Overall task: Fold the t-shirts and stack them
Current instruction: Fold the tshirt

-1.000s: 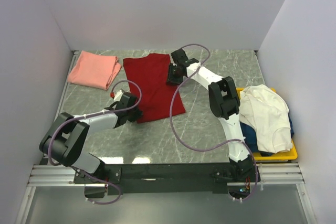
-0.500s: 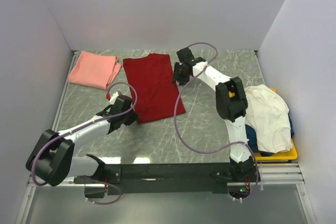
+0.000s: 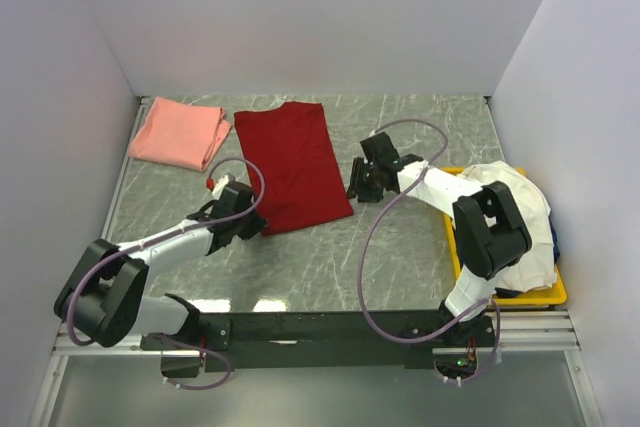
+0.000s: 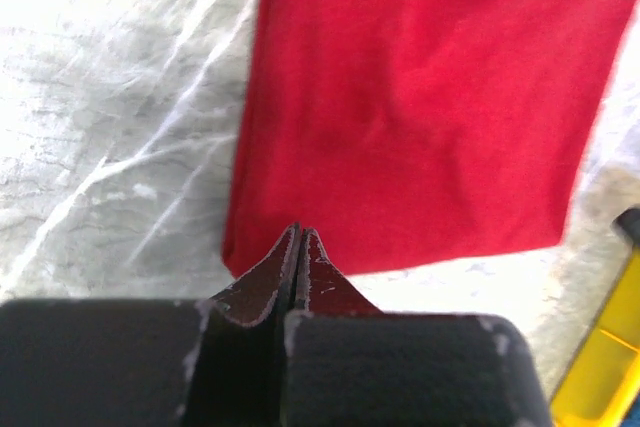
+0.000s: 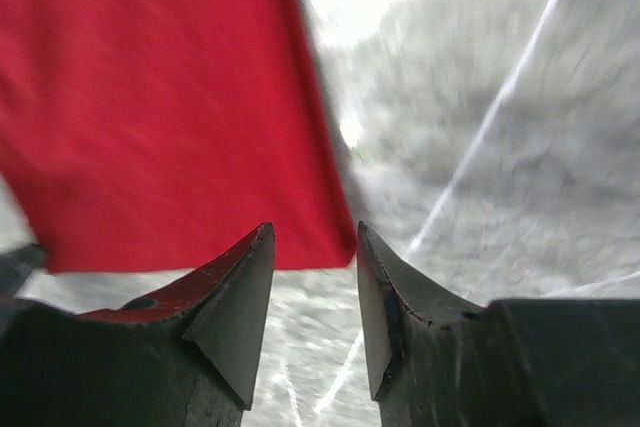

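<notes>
A deep red t-shirt [image 3: 292,162] lies flat as a long folded rectangle in the middle of the table. My left gripper [image 3: 260,229] is shut at its near left corner, and in the left wrist view the closed tips [image 4: 300,234] lie over the red t-shirt's [image 4: 420,97] near edge with no cloth seen between them. My right gripper [image 3: 353,191] stands open at the near right corner. The right wrist view shows that corner of the red t-shirt [image 5: 170,97] just beyond the gap of the right gripper [image 5: 312,239]. A salmon pink t-shirt [image 3: 180,133] lies folded at the far left. A cream white t-shirt [image 3: 512,219] is heaped on the right.
The white t-shirt rests on a yellow tray [image 3: 553,294] at the right edge, with dark blue cloth [image 3: 482,259] under it. The tray's corner [image 4: 605,367] shows in the left wrist view. White walls close in the table on three sides.
My right arm has drawn back from the red t-shirt's far right edge to its near right corner. The left gripper stayed at the near left corner.
</notes>
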